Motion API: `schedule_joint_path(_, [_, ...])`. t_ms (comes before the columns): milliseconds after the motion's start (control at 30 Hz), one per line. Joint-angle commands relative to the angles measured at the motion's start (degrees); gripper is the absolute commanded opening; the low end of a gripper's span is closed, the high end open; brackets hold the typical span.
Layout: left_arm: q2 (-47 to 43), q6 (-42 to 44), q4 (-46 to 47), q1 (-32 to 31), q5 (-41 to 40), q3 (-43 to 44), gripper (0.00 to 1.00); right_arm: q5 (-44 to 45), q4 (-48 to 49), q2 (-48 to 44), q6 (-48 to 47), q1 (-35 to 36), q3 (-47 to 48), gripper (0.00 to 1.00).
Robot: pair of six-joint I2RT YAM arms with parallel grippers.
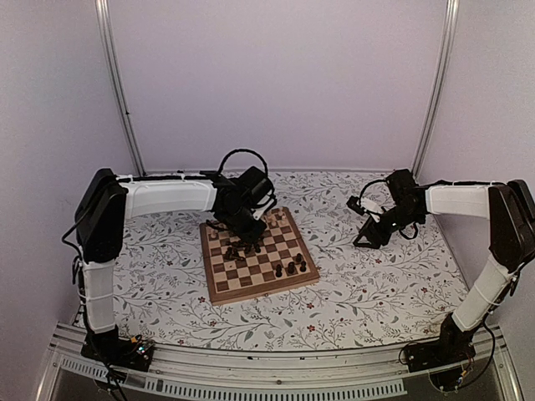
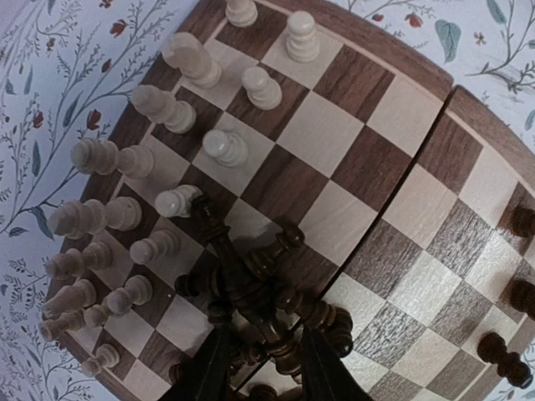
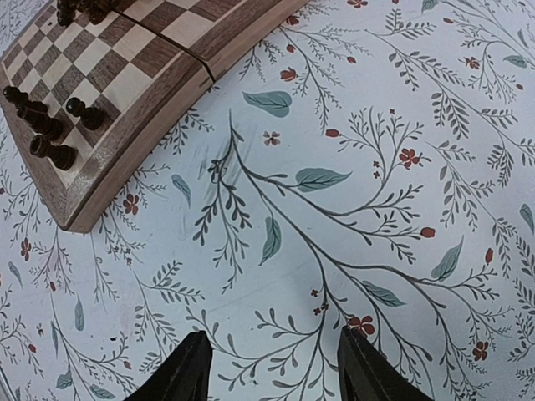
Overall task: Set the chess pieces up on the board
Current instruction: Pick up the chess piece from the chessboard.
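Note:
The board [image 1: 219, 292] lies in the middle of the table. Pale chess pieces [image 2: 167, 109] stand in two rows along its far edge. A heap of dark pieces [image 2: 276, 284] lies near the middle of the board. A few more dark pieces [image 1: 291, 267] stand by the near right corner. My left gripper [image 2: 266, 368] hangs low over the heap. Its fingers [image 2: 209, 368] are part-way apart on either side of a tall dark piece [image 2: 242, 276]. My right gripper [image 3: 276, 368] is open and empty above the floral cover, right of the board [image 3: 150, 142].
The floral table cover [image 1: 376, 292] spreads round the board. Grey walls with metal posts [image 1: 117, 83] close the back and sides. The right arm [image 1: 460, 200] reaches in from the right, and the left arm [image 1: 167, 196] reaches across from the left.

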Motion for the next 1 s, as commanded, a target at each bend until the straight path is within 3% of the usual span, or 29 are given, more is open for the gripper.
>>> schedule_joint_path(0, [0.9, -1.1, -1.9, -0.2, 4.6, 2.4, 0.31, 1.0, -0.6, 0.9, -0.6, 0.1, 1.5, 0.54])
schedule_joint_path(433, [1.5, -1.4, -1.7, -0.2, 7.4, 2.6, 0.29, 1.2, -0.7, 1.7, -0.8, 0.1, 1.6, 0.54])
schedule_joint_path(967, [3.7, -1.0, -2.0, -0.4, 9.0, 3.0, 0.20, 1.1, -0.9, 1.9, -1.0, 0.1, 1.8, 0.54])
